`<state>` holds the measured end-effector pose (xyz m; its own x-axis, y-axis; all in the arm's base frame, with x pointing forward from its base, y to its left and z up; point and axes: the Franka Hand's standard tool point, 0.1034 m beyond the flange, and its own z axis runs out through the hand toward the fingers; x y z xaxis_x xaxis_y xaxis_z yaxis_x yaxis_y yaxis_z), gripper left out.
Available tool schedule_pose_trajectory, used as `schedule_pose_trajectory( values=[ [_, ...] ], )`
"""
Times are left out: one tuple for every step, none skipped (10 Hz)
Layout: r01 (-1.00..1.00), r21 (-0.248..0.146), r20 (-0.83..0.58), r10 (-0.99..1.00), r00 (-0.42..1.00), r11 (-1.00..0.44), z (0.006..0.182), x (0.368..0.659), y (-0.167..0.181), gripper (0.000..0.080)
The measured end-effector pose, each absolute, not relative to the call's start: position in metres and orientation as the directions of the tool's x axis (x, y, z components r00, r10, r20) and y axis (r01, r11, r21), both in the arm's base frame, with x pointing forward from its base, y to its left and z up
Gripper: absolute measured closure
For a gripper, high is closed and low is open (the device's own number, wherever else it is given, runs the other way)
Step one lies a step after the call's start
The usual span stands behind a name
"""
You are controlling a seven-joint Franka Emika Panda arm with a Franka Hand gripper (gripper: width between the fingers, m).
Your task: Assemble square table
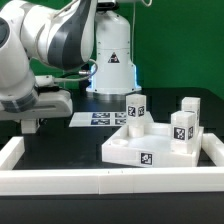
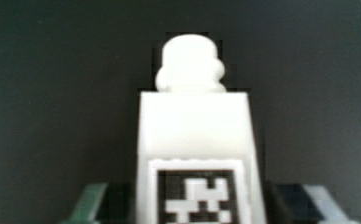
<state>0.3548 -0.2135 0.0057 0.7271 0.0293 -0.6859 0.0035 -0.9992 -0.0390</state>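
While slab [image 1: 125, 150] holds leg posts [image 1: 136, 108], gripper [image 2: 198, 205] straddling another

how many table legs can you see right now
4: three leg posts stand on the square table, at and; the fourth sits between the gripper fingers. No others visible.

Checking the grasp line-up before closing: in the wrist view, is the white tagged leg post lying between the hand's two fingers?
Yes, the white tagged leg post lies between the two dark fingers, its tag nearest them.
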Motion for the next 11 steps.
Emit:
schedule_pose_trajectory(
  values=[
    [0.005, -0.04, -0.686, 0.031, 0.727, -0.999, 0.006, 0.355, -0.213, 0.0514],
    [0.005, -0.04, -0.686, 0.031, 0.727, -0.999, 0.006, 0.355, -0.213, 0.0514],
    [0.005, -0.04, -0.686, 0.032, 0.727, -0.999, 0.006, 0.355, -0.213, 0.0514],
    [0.005, -0.04, -0.686, 0.032, 0.727, -0.999, 0.006, 0.355, -0.213, 0.0514],
    [0.006, -0.04, -0.686, 0.032, 0.727, -0.999, 0.006, 0.355, -0.213, 0.0514],
    [0.008, -0.042, -0.685, 0.035, 0.727, -0.999, 0.007, 0.357, -0.211, 0.0514],
    [0.016, -0.049, -0.676, 0.045, 0.735, -0.999, 0.017, 0.364, -0.204, 0.0512],
    [0.014, -0.062, -0.677, 0.052, 0.734, -0.998, 0.03, 0.37, -0.196, 0.0512],
    [0.005, -0.071, -0.685, 0.052, 0.727, -0.997, 0.043, 0.376, -0.191, 0.0512],
    [-0.015, -0.079, -0.676, 0.042, 0.735, -0.997, 0.056, 0.386, -0.185, 0.0512],
    [-0.027, -0.083, -0.648, 0.034, 0.761, -0.996, 0.07, 0.397, -0.178, 0.0512]
  ],
)
